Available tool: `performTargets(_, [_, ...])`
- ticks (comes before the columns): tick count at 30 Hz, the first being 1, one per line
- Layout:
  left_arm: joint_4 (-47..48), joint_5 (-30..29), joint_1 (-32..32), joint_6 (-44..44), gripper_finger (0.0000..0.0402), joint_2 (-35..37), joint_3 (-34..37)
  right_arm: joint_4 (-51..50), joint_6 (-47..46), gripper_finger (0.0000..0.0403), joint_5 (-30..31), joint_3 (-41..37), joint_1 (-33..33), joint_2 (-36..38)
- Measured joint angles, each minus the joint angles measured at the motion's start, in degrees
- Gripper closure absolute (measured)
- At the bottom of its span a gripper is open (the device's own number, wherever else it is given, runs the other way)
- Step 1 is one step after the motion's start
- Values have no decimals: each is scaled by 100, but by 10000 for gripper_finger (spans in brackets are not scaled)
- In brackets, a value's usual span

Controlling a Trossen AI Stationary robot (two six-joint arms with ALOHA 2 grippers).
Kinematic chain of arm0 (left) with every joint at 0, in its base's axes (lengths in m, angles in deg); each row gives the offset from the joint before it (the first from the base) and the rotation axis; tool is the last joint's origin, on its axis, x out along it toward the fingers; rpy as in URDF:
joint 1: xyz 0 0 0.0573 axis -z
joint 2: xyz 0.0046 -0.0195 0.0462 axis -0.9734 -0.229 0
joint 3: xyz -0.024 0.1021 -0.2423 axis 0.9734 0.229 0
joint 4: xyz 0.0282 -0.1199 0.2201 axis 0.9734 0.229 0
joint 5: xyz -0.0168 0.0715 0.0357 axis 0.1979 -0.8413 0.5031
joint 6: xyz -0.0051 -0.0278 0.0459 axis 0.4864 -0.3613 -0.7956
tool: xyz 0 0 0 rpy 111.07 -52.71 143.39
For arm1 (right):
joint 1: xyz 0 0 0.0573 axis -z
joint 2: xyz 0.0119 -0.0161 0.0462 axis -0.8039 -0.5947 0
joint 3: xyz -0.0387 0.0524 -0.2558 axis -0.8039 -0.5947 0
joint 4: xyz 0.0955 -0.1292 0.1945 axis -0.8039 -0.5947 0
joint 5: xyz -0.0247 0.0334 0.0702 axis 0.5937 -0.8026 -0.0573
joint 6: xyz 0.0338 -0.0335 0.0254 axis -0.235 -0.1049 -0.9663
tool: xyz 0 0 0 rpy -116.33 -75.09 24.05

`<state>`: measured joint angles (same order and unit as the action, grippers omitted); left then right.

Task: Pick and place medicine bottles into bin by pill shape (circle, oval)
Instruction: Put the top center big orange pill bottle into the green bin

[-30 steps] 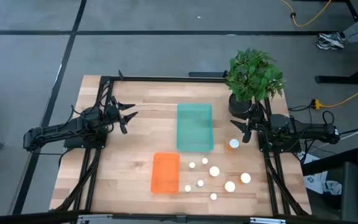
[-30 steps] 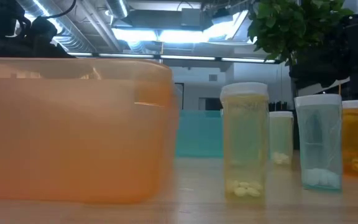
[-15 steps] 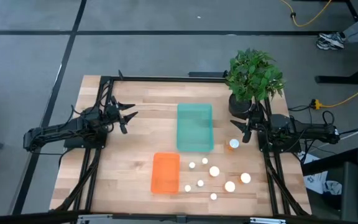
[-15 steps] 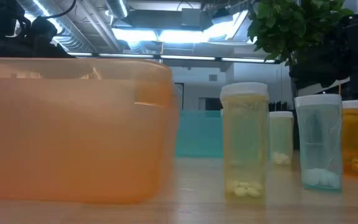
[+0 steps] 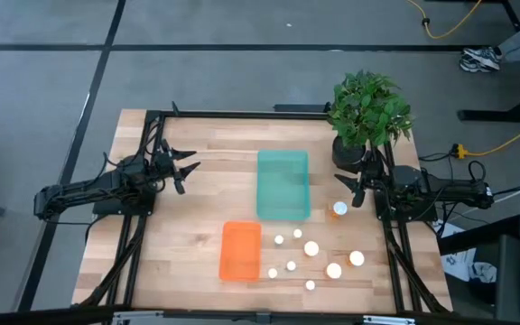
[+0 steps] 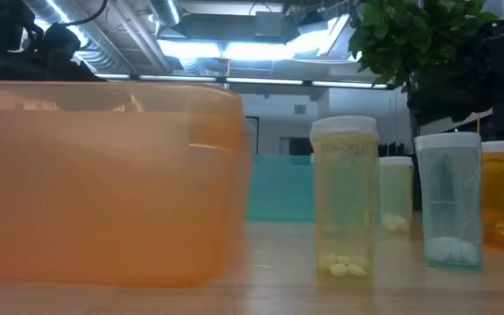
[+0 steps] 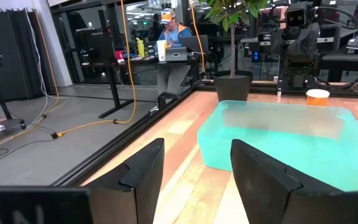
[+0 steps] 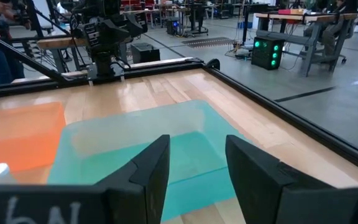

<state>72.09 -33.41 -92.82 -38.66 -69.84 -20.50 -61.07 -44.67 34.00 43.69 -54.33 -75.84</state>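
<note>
Handling: the bottles look light, stiff and smooth-sided, with few pills inside, so likely to tip or slip under a careless squeeze; my guess is the body just under the cap is the best hold.
Look: small round bottles with white caps and see-through orange or yellowish bodies; in the low view, pale pills lie at the bottom of the nearest one.
Bottle place: 9 stand loose on the table, 1 just beside the right gripper, the rest farther off, beside the orange bin.
Right gripper: fingers spread apart, holding nothing, pointed at the green bin.
Left gripper: fingers apart, empty, well apart from every bottle, across the green bin.
</note>
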Motion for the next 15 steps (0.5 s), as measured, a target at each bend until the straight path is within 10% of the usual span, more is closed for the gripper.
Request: performTargets(15, [0,0,0,0,224,0,1,4,-190,244,-2,0,0,-2])
